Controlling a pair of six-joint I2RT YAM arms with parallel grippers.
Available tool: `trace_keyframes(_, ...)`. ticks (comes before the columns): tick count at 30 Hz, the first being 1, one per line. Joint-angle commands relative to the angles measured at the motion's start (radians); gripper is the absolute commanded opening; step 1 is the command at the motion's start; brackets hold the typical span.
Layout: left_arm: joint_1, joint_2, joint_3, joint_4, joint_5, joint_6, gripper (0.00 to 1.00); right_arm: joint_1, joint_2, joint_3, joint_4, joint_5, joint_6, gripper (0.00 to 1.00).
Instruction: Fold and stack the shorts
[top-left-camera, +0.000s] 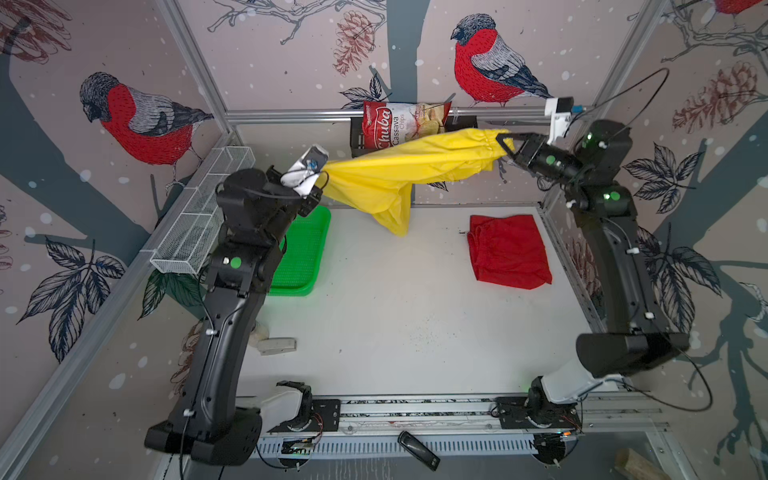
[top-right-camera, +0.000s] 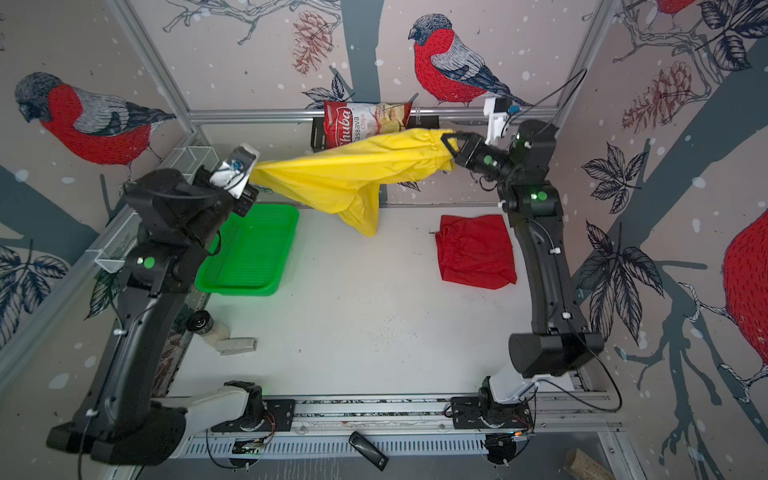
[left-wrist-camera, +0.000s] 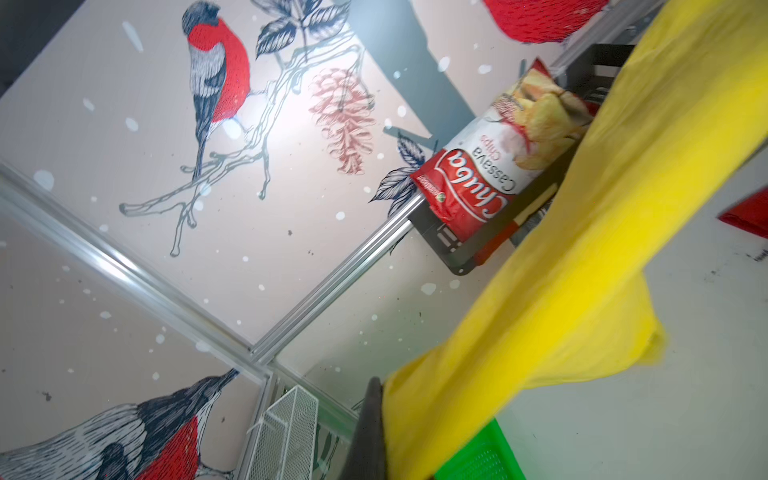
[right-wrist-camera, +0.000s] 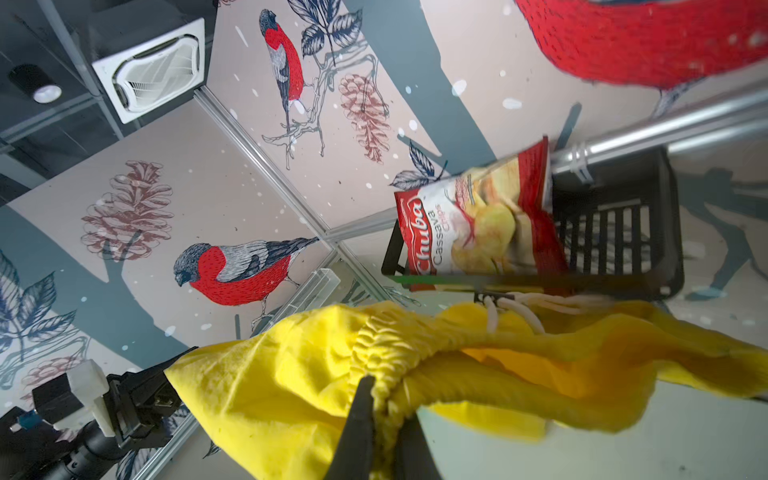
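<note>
Both the left end effector (top-left-camera: 323, 178) and the right end effector (top-left-camera: 504, 146) are clenched on the yellow shorts (top-left-camera: 411, 166), stretched between them; the red shorts (top-left-camera: 509, 251) are laid below the right one.

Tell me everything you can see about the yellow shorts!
The yellow shorts are bright, thin-looking cloth with a gathered elastic waistband and a white drawstring. They hang in the air, stretched between the left tool and the right tool, each shut on an end. The right tool pinches the waistband. The middle sags in a crumpled point toward the white table.
</note>
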Motion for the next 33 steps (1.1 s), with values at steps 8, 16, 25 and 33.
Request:
trace_keyframes(8,-0.126,-0.334,-0.732,0.021,0.047,0.209,0.00,-0.065,-0.294,-0.855,0.084,-0.011,-0.052,0.07)
trace_keyframes(16,-0.314,-0.360,-0.896,-0.231,-0.027,0.238,0.00,-0.070,-0.348,-1.113,-0.155,0.047,-0.138,0.09)
trace_keyframes(25,-0.529,-0.357,-0.997,-0.431,-0.091,0.243,0.46,0.041,-0.352,-1.185,-0.416,0.338,-0.091,0.36)
trace_keyframes(33,-0.567,-0.376,-0.909,-0.376,0.041,0.044,0.76,0.082,-0.378,-0.938,-0.550,0.617,-0.081,0.54)
